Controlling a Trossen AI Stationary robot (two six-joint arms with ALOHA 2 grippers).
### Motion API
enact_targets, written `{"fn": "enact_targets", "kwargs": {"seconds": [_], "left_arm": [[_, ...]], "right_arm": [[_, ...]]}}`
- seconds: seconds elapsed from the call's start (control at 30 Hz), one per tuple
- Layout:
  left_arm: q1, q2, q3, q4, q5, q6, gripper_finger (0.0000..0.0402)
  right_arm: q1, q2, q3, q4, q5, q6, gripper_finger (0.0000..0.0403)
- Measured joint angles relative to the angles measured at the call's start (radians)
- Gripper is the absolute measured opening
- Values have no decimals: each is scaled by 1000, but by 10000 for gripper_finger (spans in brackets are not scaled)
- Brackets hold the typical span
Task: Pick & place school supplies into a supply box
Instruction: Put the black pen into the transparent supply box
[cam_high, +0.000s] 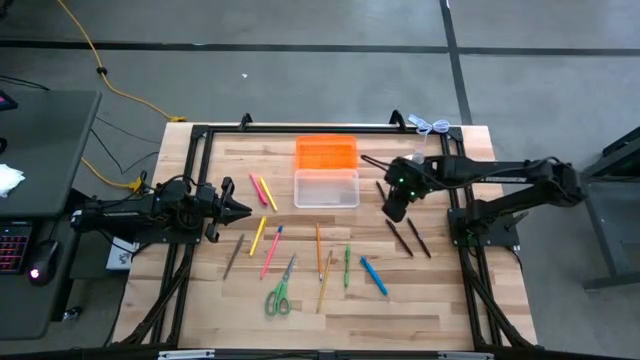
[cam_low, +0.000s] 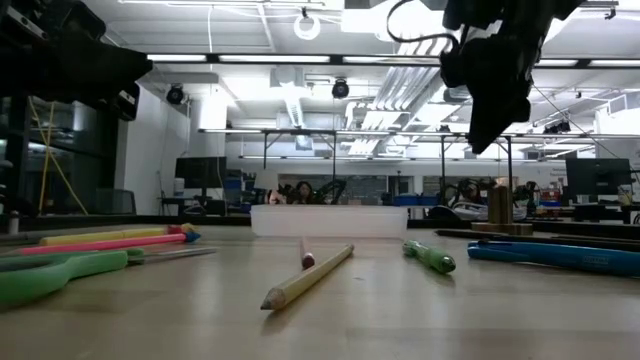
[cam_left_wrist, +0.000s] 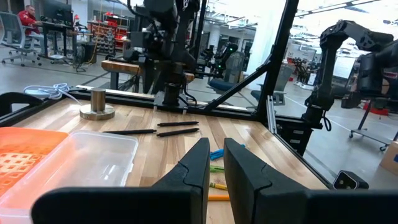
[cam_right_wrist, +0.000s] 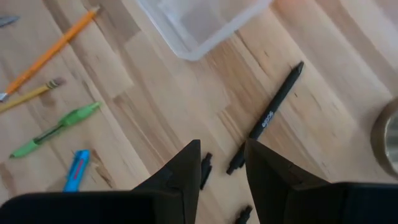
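The right wrist view shows the right gripper (cam_right_wrist: 222, 163) hanging above dark brown pens (cam_right_wrist: 267, 117), fingers slightly apart, empty. The clear plastic supply box (cam_high: 326, 187) with orange lid (cam_high: 326, 153) sits near the worktop's far edge. The left gripper (cam_left_wrist: 214, 163) waits at the left edge, fingers narrowly apart.

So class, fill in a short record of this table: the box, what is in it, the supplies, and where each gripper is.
supply box: clear tray with orange lid open, lying flat beside it
box contents: nothing seen inside
supplies on table: scissors, blue marker, green pen, pink and yellow pens, dark pens
left gripper: empty, jaws slightly apart, left of the box
right gripper: empty, jaws apart, above the dark pens, right of the box
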Motion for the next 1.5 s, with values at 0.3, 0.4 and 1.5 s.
{"fn": "enact_targets", "kwargs": {"seconds": [0.3,0.4,1.5], "left_arm": [[0,0,0,0,0,0,76],[0,0,0,0,0,0,76],[0,0,0,-2,0,0,76]], "right_arm": [[-22,21,0,-1,2,92,103],[-48,21,0,-1,3,124,103],[-84,408,220,-106,81,32,103]]}}
